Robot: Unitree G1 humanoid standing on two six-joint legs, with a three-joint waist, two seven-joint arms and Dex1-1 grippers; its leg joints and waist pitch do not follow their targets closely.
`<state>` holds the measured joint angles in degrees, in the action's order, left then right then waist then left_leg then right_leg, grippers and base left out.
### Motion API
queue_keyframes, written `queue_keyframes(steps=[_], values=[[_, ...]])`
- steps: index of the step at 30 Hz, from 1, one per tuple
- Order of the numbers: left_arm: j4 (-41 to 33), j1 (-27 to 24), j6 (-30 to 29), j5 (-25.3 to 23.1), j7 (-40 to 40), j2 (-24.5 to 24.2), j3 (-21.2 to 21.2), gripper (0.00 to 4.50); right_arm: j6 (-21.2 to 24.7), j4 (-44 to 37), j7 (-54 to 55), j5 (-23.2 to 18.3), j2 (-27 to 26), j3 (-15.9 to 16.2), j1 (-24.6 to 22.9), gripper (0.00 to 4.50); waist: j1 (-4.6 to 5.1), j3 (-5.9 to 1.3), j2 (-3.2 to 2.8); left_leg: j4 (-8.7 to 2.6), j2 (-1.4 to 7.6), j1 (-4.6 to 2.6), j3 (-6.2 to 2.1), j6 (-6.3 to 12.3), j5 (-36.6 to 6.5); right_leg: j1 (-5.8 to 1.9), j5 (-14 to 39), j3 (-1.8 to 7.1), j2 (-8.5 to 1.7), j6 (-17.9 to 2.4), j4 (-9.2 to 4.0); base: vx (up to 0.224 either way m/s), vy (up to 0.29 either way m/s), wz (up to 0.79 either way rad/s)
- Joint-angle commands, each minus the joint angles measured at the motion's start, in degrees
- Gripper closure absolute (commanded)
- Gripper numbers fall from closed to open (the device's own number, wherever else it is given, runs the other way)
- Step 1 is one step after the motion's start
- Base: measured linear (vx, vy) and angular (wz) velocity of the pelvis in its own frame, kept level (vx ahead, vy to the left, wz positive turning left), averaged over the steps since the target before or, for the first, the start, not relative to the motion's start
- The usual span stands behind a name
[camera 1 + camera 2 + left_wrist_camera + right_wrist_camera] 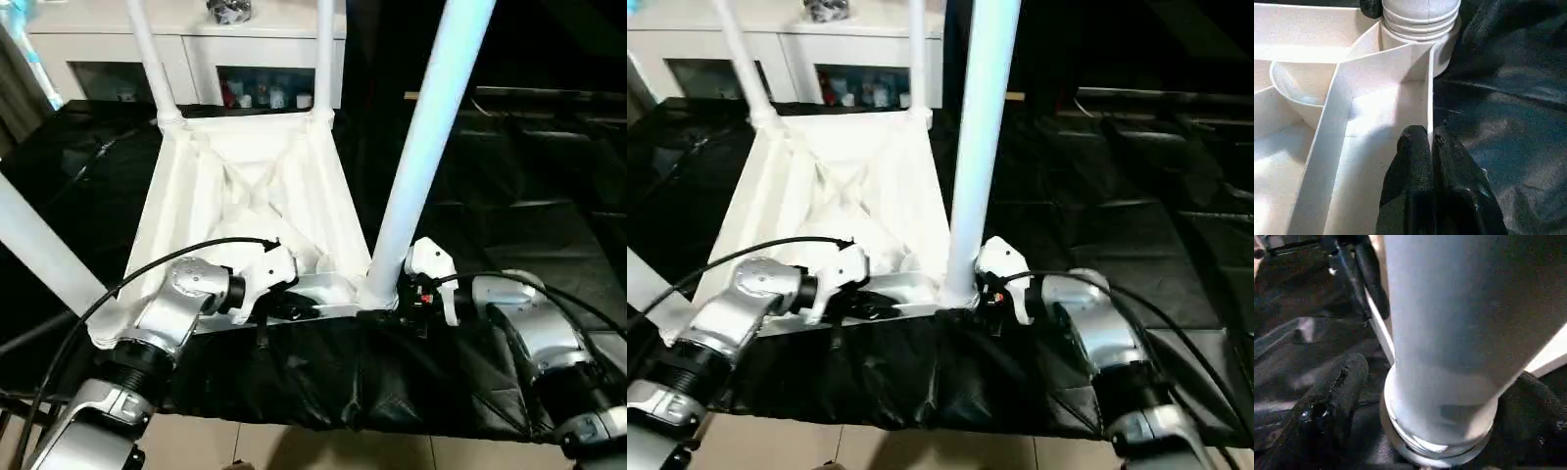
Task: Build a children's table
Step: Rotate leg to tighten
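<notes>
I see the tabletop [250, 186] lying underside-up on the black sheet [509, 225], legs standing in its corner sockets. The near right leg [421, 147] rises from its socket with my right gripper [1435, 396] spread around its base — fingers apart on either side. My left gripper [1432, 147] is pinched together on the tabletop's near edge wall.
</notes>
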<state>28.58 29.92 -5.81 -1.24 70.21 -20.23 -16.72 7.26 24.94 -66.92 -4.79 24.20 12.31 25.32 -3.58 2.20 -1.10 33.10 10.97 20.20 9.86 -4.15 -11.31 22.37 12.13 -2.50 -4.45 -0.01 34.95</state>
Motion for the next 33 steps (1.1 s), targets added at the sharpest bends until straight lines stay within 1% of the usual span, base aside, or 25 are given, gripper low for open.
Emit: queue_keyframes(steps=[1,2,3,4,5,8,9,10,13,18,19,21,22,23,24,25,26,27,28,29,30,31,32,33], values=[[-0.38,1.27,1.77,2.77,1.67,1.05,-0.73,4.5,0.79,1.46,-2.63,0.03,-0.53,3.2,-0.22,0.8,0.0,-2.94,0.97,-3.23,1.99,0.2,0.0,5.55,-6.71,-2.82,2.25,2.03,-3.26,-15.88,-3.52,0.0,0.0,0.0],[-0.21,1.39,2.0,2.71,1.86,0.95,-0.76,4.5,0.58,1.83,-3.11,-0.2,-0.6,3.16,-0.02,0.84,-0.05,-2.94,1.08,-3.23,2.01,0.18,0.03,5.54,-6.69,-2.83,2.66,2.05,-3.25,-15.79,-3.57,0.0,0.0,0.0],[-0.21,1.39,2.0,2.71,1.86,0.95,-0.76,4.5,0.58,1.83,-3.11,-0.2,-0.6,3.16,-0.02,0.94,-0.12,-2.97,1.0,-3.22,2.04,0.15,0.02,5.56,-6.56,-2.83,2.75,2.05,-3.26,-15.8,-3.52,0.0,0.0,0.0],[-0.15,1.45,2.05,2.88,2.81,0.67,-0.61,4.5,0.43,2.53,-4.4,-1.03,-0.82,2.91,0.42,0.94,-0.12,-2.98,1.23,-3.21,2.05,0.19,0.04,5.66,-6.4,-2.86,2.56,2.04,-3.26,-15.78,-3.5,0.0,0.0,0.0],[-0.06,1.47,2.15,2.96,3.48,0.44,-0.45,4.5,0.46,2.82,-5.29,-1.75,-1.03,2.68,0.66,1.1,-0.14,-2.97,1.19,-3.2,2.01,0.25,0.02,5.7,-6.55,-2.88,2.82,1.99,-3.27,-15.88,-3.44,0.0,0.0,0.0],[-0.03,1.4,2.17,2.94,3.98,0.14,-0.39,4.5,0.68,2.69,-6.39,-2.53,-1.12,2.46,0.63,1.28,-0.26,-2.96,1.06,-3.19,2.12,0.17,0.06,5.69,-6.61,-2.81,3.26,2.02,-3.29,-15.94,-3.49,0.0,0.0,0.0],[-0.11,1.27,2.2,2.95,4.37,-0.05,-0.42,4.5,0.49,2.72,-6.98,-2.59,-1.11,2.35,0.57,1.28,-0.33,-3.03,1.06,-3.16,2.14,0.14,0.07,5.77,-5.97,-2.78,1.99,2.0,-3.21,-16.17,-3.3,0.0,0.0,0.0],[-0.2,1.15,2.17,3.0,4.7,-0.22,-0.41,4.5,0.44,2.81,-7.5,-2.57,-1.09,2.45,0.54,1.51,-0.39,-3.07,1.12,-3.1,2.1,0.16,0.08,5.84,-5.75,-2.81,1.52,2.01,-3.22,-16.25,-3.26,0.0,0.0,0.0],[-0.31,0.93,2.02,3.06,5.19,-0.49,-0.36,4.5,0.66,2.76,-8.22,-2.8,-1.22,2.6,0.32,1.74,-0.64,-3.13,1.09,-3.0,2.09,0.2,0.09,6.17,-5.03,-2.81,0.12,1.98,-3.23,-16.52,-3.05,0.0,0.0,0.0],[-0.08,0.78,1.81,2.98,5.38,-0.56,-0.29,4.5,1.36,2.28,-8.61,-3.65,-1.67,2.53,-0.35,1.8,-0.89,-3.22,1.11,-2.86,2.04,0.29,0.13,6.46,-4.18,-2.84,-0.96,1.97,-3.23,-16.57,-2.89,0.0,0.0,0.0],[0.41,0.89,2.03,2.34,4.49,-0.34,-0.28,4.5,2.19,1.46,-7.79,-4.22,-2.31,2.12,-1.13,1.8,-0.93,-3.24,1.03,-2.83,2.03,0.28,0.14,6.49,-4.1,-2.82,-1.15,1.99,-3.21,-16.6,-2.84,0.0,0.0,0.0],[1.52,1.39,1.35,1.07,1.08,0.7,0.04,4.5,3.4,0.28,-4.97,-5.14,-3.92,0.88,-2.3,1.8,-1.14,-3.19,1.13,-2.85,2.09,0.21,0.16,6.42,-4.3,-2.79,-0.94,2.05,-3.19,-16.29,-2.93,0.0,0.0,0.0],[2.35,1.81,1.32,0.1,-2.05,1.67,0.38,4.5,3.69,0.07,-1.9,-5.06,-5.22,0.05,-2.86,1.81,-1.25,-2.97,1.09,-3.01,2.09,0.13,0.18,5.89,-5.22,-2.55,1.02,2.07,-3.25,-15.87,-3.24,0.0,0.0,0.0],[2.88,2.07,1.35,-0.53,-4.14,2.31,0.6,4.5,3.84,-0.05,0.22,-4.93,-6.1,-0.49,-3.22,1.81,-1.2,-2.88,1.07,-3.12,2.01,0.14,0.14,5.41,-6.16,-2.58,2.9,2.03,-3.25,-15.61,-3.43,0.0,0.0,0.0],[2.97,2.2,0.83,-0.81,-6.08,3.32,0.8,4.5,2.86,-0.07,3.43,-4.45,-7.56,-1.15,-3.74,1.81,-1.18,-2.84,1.1,-3.2,2.0,0.05,0.15,4.84,-7.09,-2.56,4.67,2.09,-3.3,-15.17,-3.66,0.0,0.0,0.0],[3.08,2.36,0.17,-1.32,-8.78,4.58,1.04,4.5,2.4,0.3,7.54,-3.73,-9.3,-1.92,-4.04,1.81,-0.99,-2.39,1.05,-3.74,2.11,-0.18,-0.05,2.67,-10.59,-2.33,12.05,2.17,-3.56,-13.42,-4.4,0.0,0.0,0.0],[3.06,2.5,-0.84,-1.8,-11.46,5.84,1.27,4.5,2.31,0.81,11.61,-2.98,-11.0,-2.69,-4.17,1.81,-0.89,-2.24,1.01,-3.9,2.09,-0.31,-0.08,1.89,-11.93,-2.16,14.77,2.22,-3.56,-12.74,-4.69,-0.055,0.005,-0.04],[2.84,2.53,-1.73,-2.3,-13.98,7.26,1.34,4.5,1.67,1.23,15.32,-2.44,-12.87,-3.35,-4.35,1.81,-0.44,-2.02,1.16,-4.27,1.93,-0.26,-0.35,0.52,-14.39,-2.21,20.8,2.07,-3.61,-10.83,-5.12,-0.055,0.005,-0.04],[2.66,2.62,-2.41,-2.84,-16.88,9.01,1.4,4.5,0.97,1.68,19.05,-1.94,-14.97,-3.93,-4.43,1.82,-0.29,-1.94,0.73,-4.39,2.0,-0.42,-0.5,-0.07,-15.51,-2.06,22.8,2.13,-3.67,-10.18,-5.35,-0.05,0.01,-0.04],[2.63,2.65,-2.66,-3.01,-18.21,9.79,1.51,4.5,0.82,1.94,20.54,-1.75,-15.82,-4.13,-4.4,1.82,0.17,-2.11,0.95,-4.39,2.01,-0.64,-0.54,-0.46,-16.36,-1.84,23.89,2.22,-3.72,-9.4,-5.67,0.0,0.0,0.0],[2.54,2.68,-3.03,-3.26,-19.6,10.69,1.52,4.5,0.86,2.58,23.33,-1.3,-17.09,-4.55,-4.09,1.82,0.32,-2.22,0.79,-4.39,1.91,-0.62,-0.61,-0.21,-16.01,-1.89,23.09,2.26,-3.57,-9.12,-5.69,0.0,0.0,0.0],[2.51,2.69,-3.16,-3.34,-20.09,11.01,1.53,4.5,0.88,2.82,24.33,-1.14,-17.54,-4.7,-3.97,1.82,0.54,-2.19,0.92,-4.42,1.89,-0.31,-0.57,0.18,-15.2,-1.89,21.23,2.37,-3.47,-9.22,-5.59,0.0,0.0,0.0],[2.06,2.58,-4.03,-3.99,-23.37,13.41,1.41,4.5,1.27,3.86,31.16,-0.68,-21.32,-6.23,-3.2,1.82,0.49,-2.28,0.56,-4.43,1.86,-0.26,-0.63,0.2,-14.8,-1.99,20.38,2.37,-3.5,-9.32,-5.49,0.0,0.0,0.0],[1.91,2.53,-4.29,-4.16,-24.29,14.1,1.37,4.5,1.46,4.15,33.15,-0.61,-22.47,-6.74,-2.95,1.82,0.72,-2.32,0.63,-4.44,1.85,-0.21,-0.56,-0.06,-14.23,-1.85,18.84,2.41,-3.44,-9.67,-5.35,0.0,0.0,0.0]])
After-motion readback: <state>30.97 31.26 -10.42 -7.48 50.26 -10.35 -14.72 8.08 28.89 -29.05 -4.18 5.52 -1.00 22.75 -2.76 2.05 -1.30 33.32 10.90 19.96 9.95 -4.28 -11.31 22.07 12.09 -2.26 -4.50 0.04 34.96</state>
